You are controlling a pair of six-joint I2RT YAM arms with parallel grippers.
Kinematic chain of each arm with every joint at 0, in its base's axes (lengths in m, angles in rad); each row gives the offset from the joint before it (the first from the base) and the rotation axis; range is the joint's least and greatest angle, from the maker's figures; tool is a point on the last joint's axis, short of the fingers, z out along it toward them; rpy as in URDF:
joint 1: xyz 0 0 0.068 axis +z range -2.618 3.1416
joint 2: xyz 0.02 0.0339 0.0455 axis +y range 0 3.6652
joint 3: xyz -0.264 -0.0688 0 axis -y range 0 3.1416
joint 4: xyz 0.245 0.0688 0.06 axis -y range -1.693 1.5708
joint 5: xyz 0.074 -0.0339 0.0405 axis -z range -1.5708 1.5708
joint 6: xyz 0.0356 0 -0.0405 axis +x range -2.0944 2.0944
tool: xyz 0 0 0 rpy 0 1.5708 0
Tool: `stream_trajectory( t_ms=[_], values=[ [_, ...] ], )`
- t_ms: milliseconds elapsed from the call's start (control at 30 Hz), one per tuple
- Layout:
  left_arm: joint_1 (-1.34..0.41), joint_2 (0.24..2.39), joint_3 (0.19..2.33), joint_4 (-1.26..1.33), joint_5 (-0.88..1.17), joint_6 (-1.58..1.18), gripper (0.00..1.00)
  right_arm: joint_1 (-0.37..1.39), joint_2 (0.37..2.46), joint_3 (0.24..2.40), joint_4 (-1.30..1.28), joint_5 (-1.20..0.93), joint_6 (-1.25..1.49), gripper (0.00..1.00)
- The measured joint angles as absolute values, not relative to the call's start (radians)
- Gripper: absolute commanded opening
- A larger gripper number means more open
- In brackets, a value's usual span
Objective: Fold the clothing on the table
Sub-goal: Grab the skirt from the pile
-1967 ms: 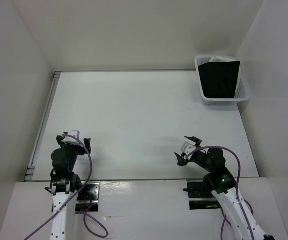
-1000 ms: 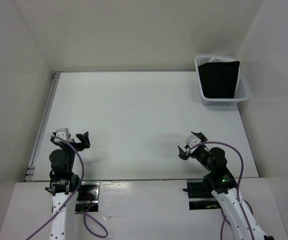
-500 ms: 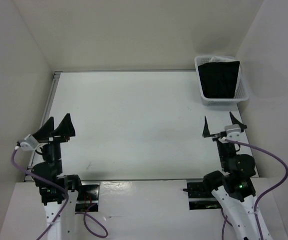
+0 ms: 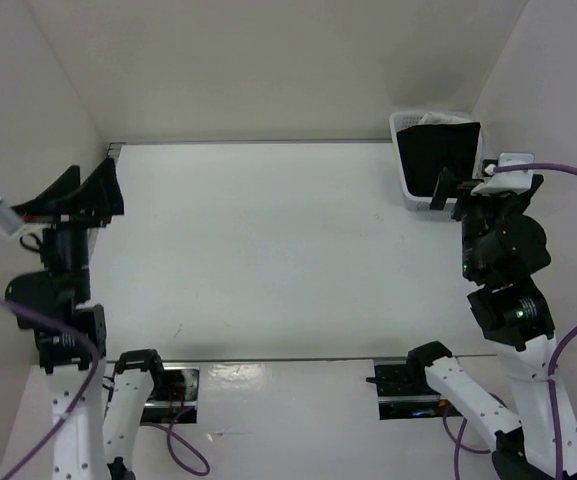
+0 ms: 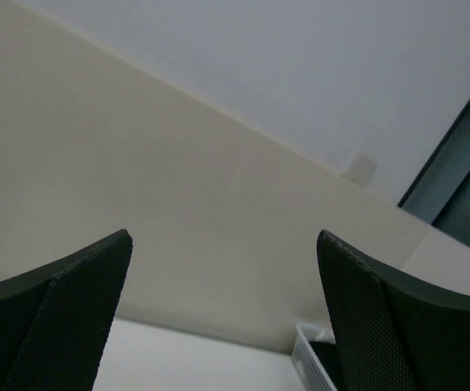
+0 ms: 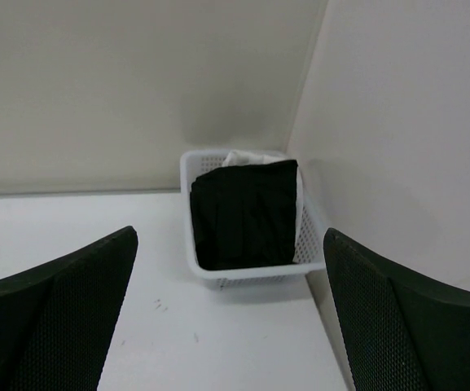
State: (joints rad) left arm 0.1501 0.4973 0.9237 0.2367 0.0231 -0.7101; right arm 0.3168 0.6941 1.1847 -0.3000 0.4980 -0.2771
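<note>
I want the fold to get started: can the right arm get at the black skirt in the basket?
Probably yes. The open right gripper faces the white mesh basket, where the black skirt lies on top, with nothing covering it and nothing between them.
</note>
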Motion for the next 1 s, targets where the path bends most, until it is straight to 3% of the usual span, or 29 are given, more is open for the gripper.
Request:
stream_trajectory(
  t_ms=[200,367,533,700,1000],
  values=[
    [0.129,0.791,0.927,0.183,0.11,-0.707,1.0,0.255,0.693,1.125,-0.317,0.518,-0.146,0.99],
    [-0.001,1.046,0.948,0.124,0.079,-0.649,1.0,0.199,0.872,1.18,-0.323,0.491,-0.071,0.99],
    [-0.161,1.316,1.01,0.125,0.012,-0.628,1.0,-0.076,1.123,1.269,-0.357,0.231,0.0,0.99],
    [-0.144,1.444,0.954,0.266,0.195,-0.715,1.0,-0.339,1.276,1.297,-0.411,-0.048,0.031,0.99],
    [-0.104,1.59,1.017,0.326,0.44,-0.797,1.0,-0.106,1.169,1.234,-0.413,-0.063,0.0,0.99]
  ],
)
